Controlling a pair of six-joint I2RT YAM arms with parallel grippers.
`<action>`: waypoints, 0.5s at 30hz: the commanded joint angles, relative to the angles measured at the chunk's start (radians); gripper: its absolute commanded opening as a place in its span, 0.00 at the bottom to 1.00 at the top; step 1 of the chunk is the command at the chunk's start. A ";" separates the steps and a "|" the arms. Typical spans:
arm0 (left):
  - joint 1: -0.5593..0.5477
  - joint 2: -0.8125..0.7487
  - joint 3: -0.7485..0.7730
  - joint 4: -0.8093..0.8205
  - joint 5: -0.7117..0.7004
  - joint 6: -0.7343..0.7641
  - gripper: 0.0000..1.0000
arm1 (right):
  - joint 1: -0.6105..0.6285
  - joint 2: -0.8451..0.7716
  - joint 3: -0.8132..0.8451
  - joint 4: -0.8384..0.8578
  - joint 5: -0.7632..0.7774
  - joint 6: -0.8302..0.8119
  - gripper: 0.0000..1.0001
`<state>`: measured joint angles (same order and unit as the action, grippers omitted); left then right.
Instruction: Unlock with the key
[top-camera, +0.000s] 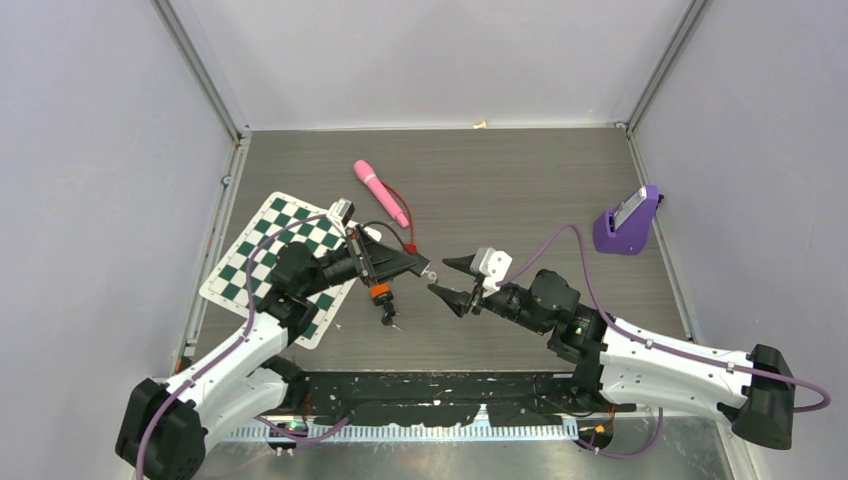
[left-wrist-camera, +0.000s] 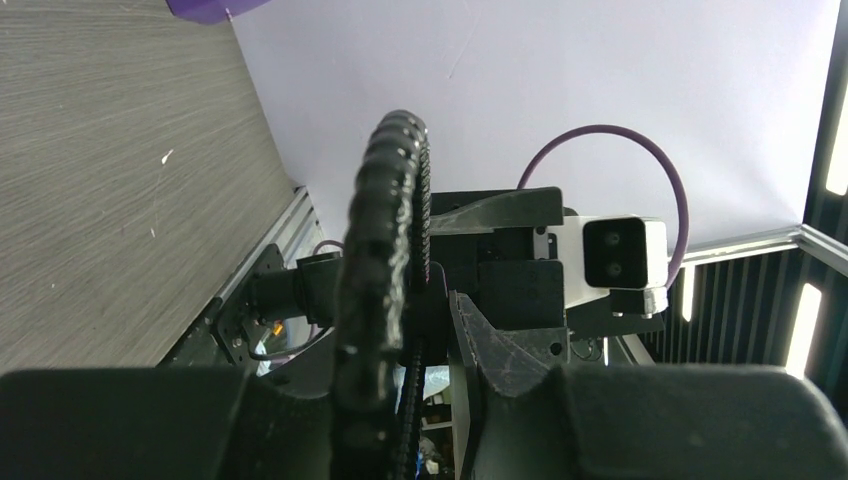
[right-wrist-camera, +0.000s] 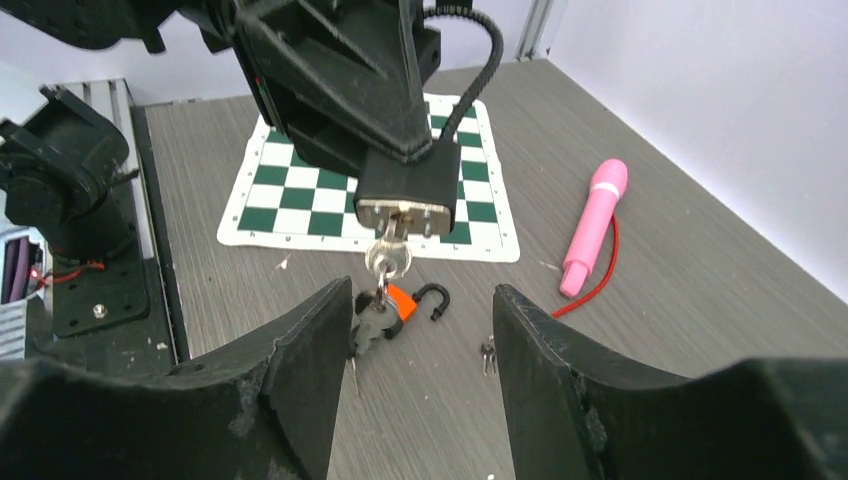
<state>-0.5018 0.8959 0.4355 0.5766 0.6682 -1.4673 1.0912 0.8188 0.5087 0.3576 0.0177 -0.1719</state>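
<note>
Right gripper (top-camera: 438, 275): is standing wide, its two fingers spread with nothing between them, pointing at the left gripper's tip.
Left gripper (top-camera: 418, 264): is clamping the padlock by its body, jaws narrow around it, tip facing the right gripper and close to it without touching.
Padlock (right-wrist-camera: 405, 190): is sitting straight ahead of the right gripper and above its fingertips, black body with a silver face turned down and toward that gripper.
Cable shackle (right-wrist-camera: 487, 70): is arching up and back from the padlock's far side as a ribbed black loop; in the left wrist view it is running up the middle of the picture.
Key (right-wrist-camera: 388, 258): is sticking out of the padlock's silver face, hanging just below it and ahead of the gap between the right fingers, touched by neither.
Key bunch (right-wrist-camera: 372, 322): is lying on the table beside the orange piece.
Orange piece (right-wrist-camera: 402, 298): is showing just behind the bunch with a black hook beside it, lying on the table.
Chessboard mat (right-wrist-camera: 300, 205): is lying flat beyond the padlock, under the left arm.
Pink wand (right-wrist-camera: 595, 225): is lying ahead and to the right of the right gripper, a red cord (right-wrist-camera: 600, 285) trailing from beside its far end.
Purple holder (top-camera: 628, 222): is standing well off to the right gripper's right.
Table (right-wrist-camera: 700, 300): is carrying the mat, wand and holder on its grey wood-grain top.
</note>
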 joint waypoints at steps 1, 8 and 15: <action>0.005 -0.021 0.048 0.047 0.033 -0.001 0.00 | 0.016 -0.006 0.059 0.100 0.017 -0.012 0.60; 0.005 -0.026 0.049 0.056 0.034 -0.002 0.00 | 0.021 0.002 0.066 0.108 0.018 -0.001 0.52; 0.005 -0.034 0.047 0.058 0.033 -0.004 0.00 | 0.024 0.019 0.073 0.094 -0.004 0.013 0.41</action>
<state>-0.5018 0.8864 0.4370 0.5781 0.6792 -1.4670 1.1099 0.8310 0.5354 0.4114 0.0200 -0.1673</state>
